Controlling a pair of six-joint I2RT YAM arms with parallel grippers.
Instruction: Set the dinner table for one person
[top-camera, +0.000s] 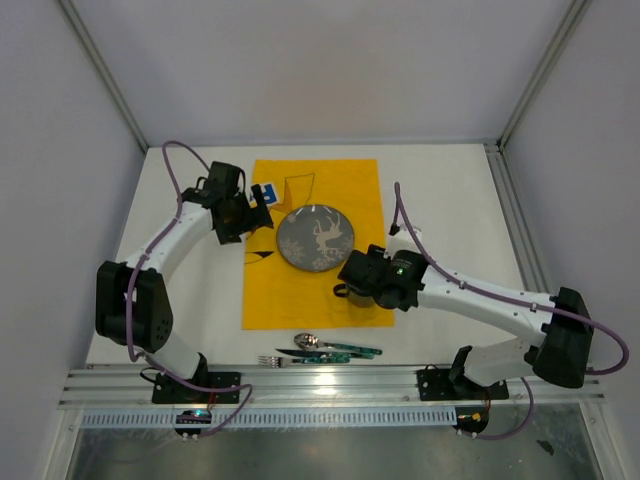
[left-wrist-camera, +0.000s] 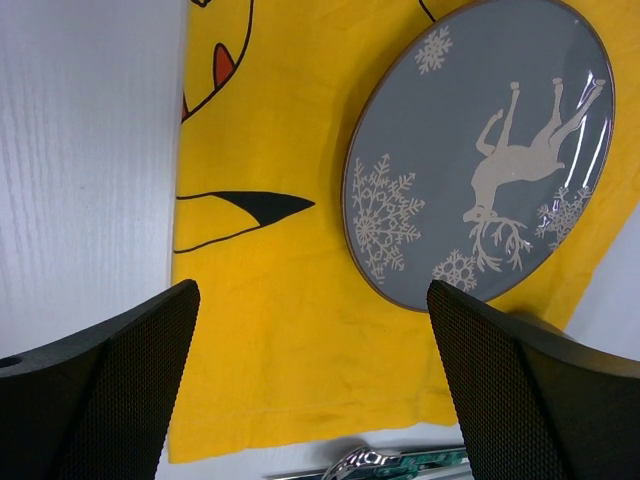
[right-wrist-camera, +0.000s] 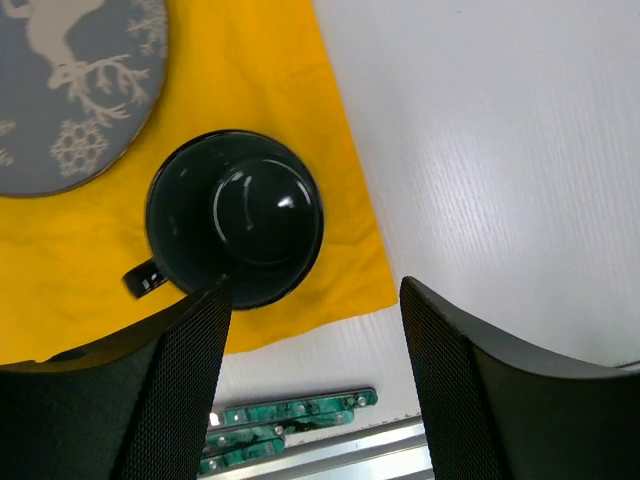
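On the white dinner table lies a yellow cartoon-printed cloth. A grey plate with a white deer and snowflakes rests on it. A black mug stands upright on the cloth's near right corner, just below the plate. My right gripper is open above the mug. Its left finger overlaps the mug's rim in view, and nothing sits between the fingers. My left gripper hangs wide open and empty over the cloth, left of the plate.
Cutlery with green marbled handles lies on the table between the cloth's near edge and the metal rail. A spoon and a fork are among it. Bare white table lies right of the cloth.
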